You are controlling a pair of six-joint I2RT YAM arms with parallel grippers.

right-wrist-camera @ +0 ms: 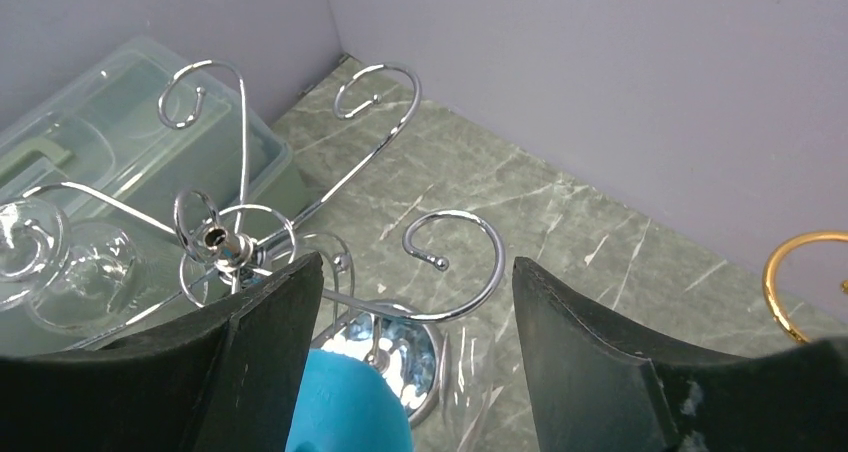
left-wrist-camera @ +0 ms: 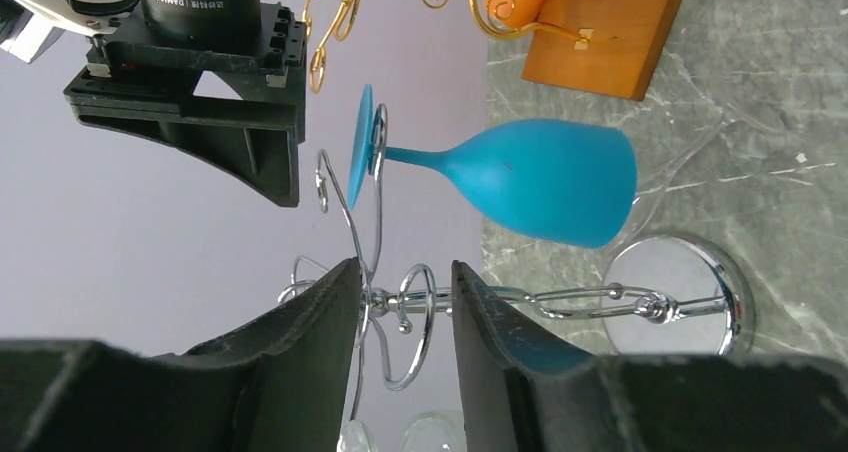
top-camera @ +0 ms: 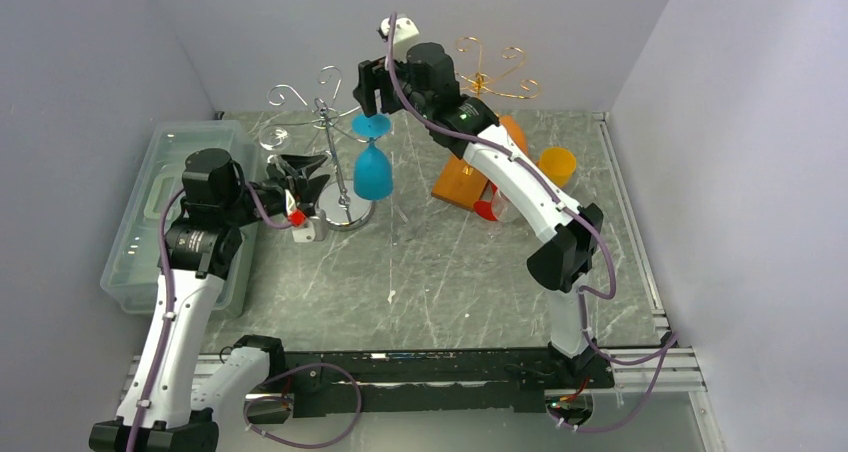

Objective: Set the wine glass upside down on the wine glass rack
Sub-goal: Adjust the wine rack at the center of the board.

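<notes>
Working over a grey marbled bench [top-camera: 450,272], with a clear plastic bin [top-camera: 140,262] lying on the outer side of the left hand [left-wrist-camera: 405,272]. Holding that hand at the silver wine glass rack [left-wrist-camera: 560,297], fingers parted, bracketing its top curls without visibly touching them. Hovering the right hand [right-wrist-camera: 415,272] spread wide directly above the rack, gripping nothing. Finding the blue wine glass [left-wrist-camera: 540,177] hanging upside down from a rack hook, foot just beneath the right hand, bowl just beyond the left hand's fingertips.
</notes>
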